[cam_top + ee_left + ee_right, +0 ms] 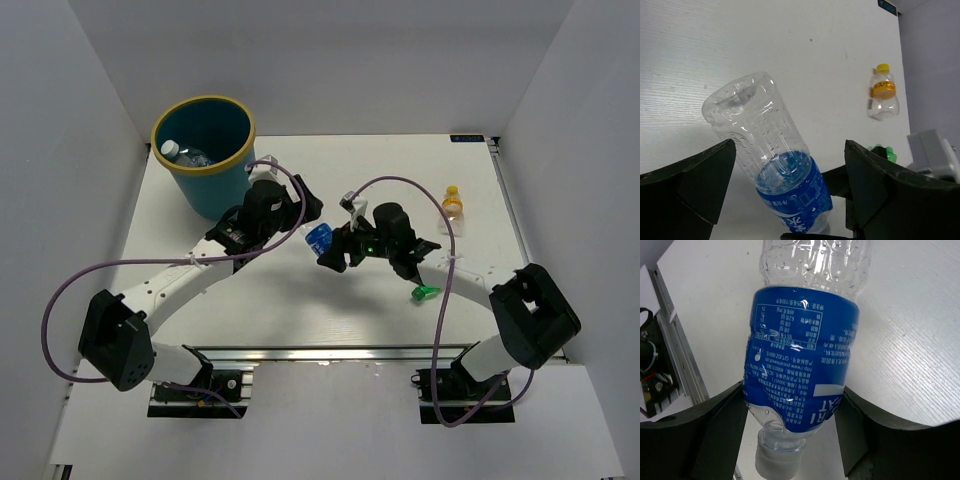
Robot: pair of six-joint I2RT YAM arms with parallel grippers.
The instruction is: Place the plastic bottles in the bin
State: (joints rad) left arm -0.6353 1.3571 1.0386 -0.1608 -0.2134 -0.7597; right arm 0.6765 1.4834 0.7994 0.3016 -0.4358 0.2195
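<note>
**White counter point(330, 320), walled on three sides: bottle pass between arms**

Site: pale counter. The bin point(215, 190) sits at the far left corner with one clear bottle point(172, 151) already inside it. A yellow-capped bottle point(453, 201) sits at the far right. A green bottle point(425, 293) is on the counter beside the right arm.

Subject: the blue-labelled bottle point(802, 375) is mid-counter between the two arms and appears lifted off the surface. Its cap end points toward the right wrist and its base toward the left wrist.

Right jaws: clamped on the label band, one on each side, with the label creased under the squeeze.
Left jaws: wide apart, one either side of the clear ribbed body, touching nothing.

Reading: this looks like a pass from right arm to left, since the bin is on the left arm's side.

Doing it well:
- The left jaws should close squarely across the clear body, away from the right jaws and short of the rounded base, where a grip would likely slide.
- The bottle looks empty and thin-walled and will buckle, so the grip should be firm, not crushing.
- The right jaws should let go only once the left grip is seated, or the bottle may drop.
- The carry should go over the yellow rim, with release above the opening.
</note>
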